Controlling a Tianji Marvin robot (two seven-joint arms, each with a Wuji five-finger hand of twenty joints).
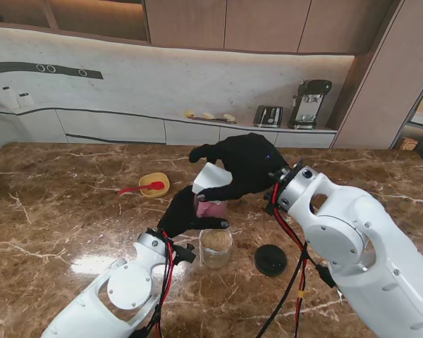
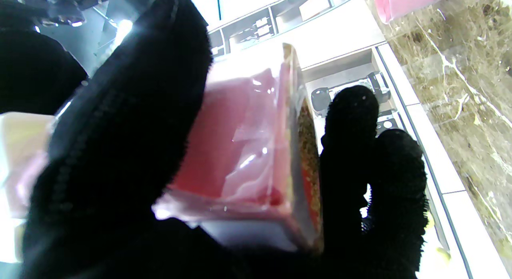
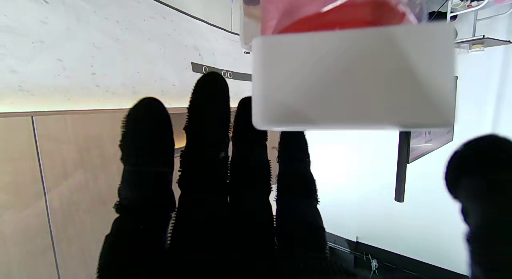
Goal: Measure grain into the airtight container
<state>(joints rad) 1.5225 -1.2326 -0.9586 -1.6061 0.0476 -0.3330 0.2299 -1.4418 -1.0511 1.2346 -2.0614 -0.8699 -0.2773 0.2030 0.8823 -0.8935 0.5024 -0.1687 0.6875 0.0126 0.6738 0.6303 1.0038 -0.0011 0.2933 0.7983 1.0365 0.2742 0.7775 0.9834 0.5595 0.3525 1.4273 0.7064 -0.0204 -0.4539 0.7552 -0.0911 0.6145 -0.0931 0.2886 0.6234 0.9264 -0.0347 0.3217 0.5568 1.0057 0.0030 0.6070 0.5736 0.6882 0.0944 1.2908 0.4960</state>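
Both black-gloved hands are up over the middle of the marble table (image 1: 49, 211), w/ a pink grain bag (image 1: 210, 205) between them. The left hand (image 1: 190, 215) is clamped on the bag's lower part; in the left wrist cam its thumb (image 2: 120, 123) presses one face of the clear pink plastic and other fingers (image 2: 352, 151) sit on the far side, w/ a strip of grain-looking stuff showing along the bag's edge. The white top of the bag (image 1: 211, 177) pokes up past the left hand, right against the right hand (image 1: 248, 165).

The right hand sits just beyond and above the left one, fingers open around that white part in the stand cam. The right wrist cam shows its four fingers (image 3: 208, 159) straight and side by side, thumb (image 3: 480, 191) well apart, and the white panel (image 3: 352, 75) sitting past the fingertips, so I can't tell if it's really gripping or just resting there.

The airtight container (image 1: 216, 246), a clear jar w/ some grain already in the bottom, stands open directly under the left hand, on the side nearer to me. Its black lid (image 1: 271, 260) lies flat on the table beside the jar, under the right forearm. Well off to the left hand's outer side is a yellow bowl (image 1: 155, 179) w/ a red spoon (image 1: 142, 188) resting in it.
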